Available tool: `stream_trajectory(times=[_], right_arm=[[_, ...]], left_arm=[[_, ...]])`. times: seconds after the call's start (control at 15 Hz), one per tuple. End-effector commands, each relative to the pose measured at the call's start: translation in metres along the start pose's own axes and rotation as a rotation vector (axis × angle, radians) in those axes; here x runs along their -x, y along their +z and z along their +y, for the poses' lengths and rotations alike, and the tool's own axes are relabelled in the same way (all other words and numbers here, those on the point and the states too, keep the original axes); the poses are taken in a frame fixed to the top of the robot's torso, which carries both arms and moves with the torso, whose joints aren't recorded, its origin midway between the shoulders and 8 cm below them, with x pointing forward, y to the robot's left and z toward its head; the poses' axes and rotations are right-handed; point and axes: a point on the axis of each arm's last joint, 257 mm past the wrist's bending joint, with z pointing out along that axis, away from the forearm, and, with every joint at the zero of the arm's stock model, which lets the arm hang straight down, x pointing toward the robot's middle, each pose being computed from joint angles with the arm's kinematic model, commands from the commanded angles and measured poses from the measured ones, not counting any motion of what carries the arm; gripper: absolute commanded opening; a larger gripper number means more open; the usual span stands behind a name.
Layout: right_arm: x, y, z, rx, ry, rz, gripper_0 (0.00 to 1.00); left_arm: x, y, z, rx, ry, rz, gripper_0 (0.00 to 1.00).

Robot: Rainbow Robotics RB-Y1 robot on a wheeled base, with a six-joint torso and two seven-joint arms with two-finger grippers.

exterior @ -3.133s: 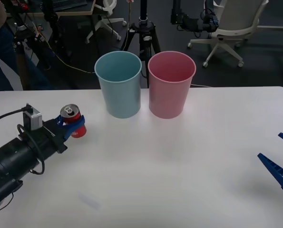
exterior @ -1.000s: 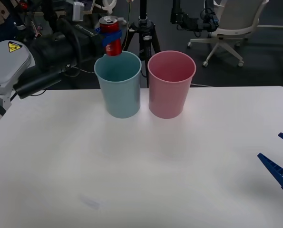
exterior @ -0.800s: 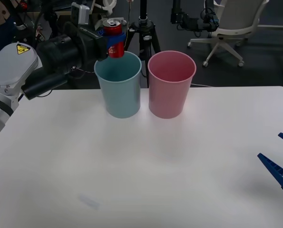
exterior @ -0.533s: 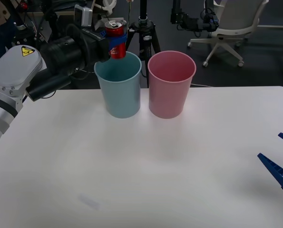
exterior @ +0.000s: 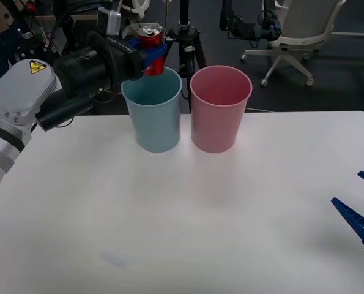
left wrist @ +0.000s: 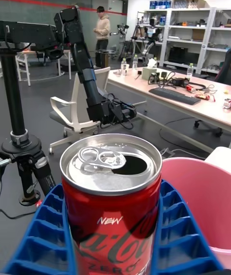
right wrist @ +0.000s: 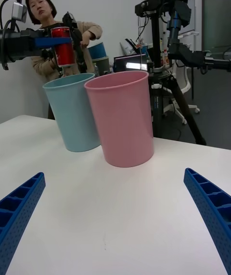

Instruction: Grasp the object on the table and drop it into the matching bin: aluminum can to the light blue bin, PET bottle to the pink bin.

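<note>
The right gripper (exterior: 360,211) hung well above the near right edge of the table (exterior: 230,233), its fingers (right wrist: 211,210) spread wide with nothing between them, well apart from both bins; it took no part in the work. The table surface between it and the bins carried no object.

Farther off, the left gripper (exterior: 150,54) was raised above table height, its blue fingers (left wrist: 185,229) on either side of the red can (exterior: 152,49). The can stood upright between the jaws, silver top and pull tab uppermost, its opening visible in the left wrist view. Directly beneath the jaws was the opening of the light blue bin (exterior: 153,110); the can's base sat above it. The pink bin (exterior: 220,110) stood just beside the blue one, off to the side of the jaws.

Assessment: grasp and lift were complete, and the carry appeared finished. The release was just beginning. With the can over the opening, no correction looked necessary for the release.
</note>
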Motion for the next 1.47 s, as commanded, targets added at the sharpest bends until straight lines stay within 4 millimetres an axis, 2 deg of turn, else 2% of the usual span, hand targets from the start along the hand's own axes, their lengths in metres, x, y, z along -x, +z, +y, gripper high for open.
stream_trajectory(times=[0.07, 0.8, 1.07, 1.47], right_arm=[[0.0, 0.0, 0.0, 0.0, 0.0, 0.0, 1.0], [0.0, 0.0, 0.0, 0.0, 0.0, 0.0, 1.0], [0.0, 0.0, 0.0, 0.0, 0.0, 0.0, 1.0], [0.0, 0.0, 0.0, 0.0, 0.0, 0.0, 1.0]], left_arm=[[0.0, 0.002, -0.002, -0.003, 0.002, -0.003, 1.0], [-0.002, 0.003, -0.015, -0.043, -0.02, -0.006, 1.0], [0.005, -0.02, -0.022, -0.097, -0.006, -0.015, 1.0], [0.004, -0.087, -0.024, -0.139, 0.006, -0.004, 1.0]])
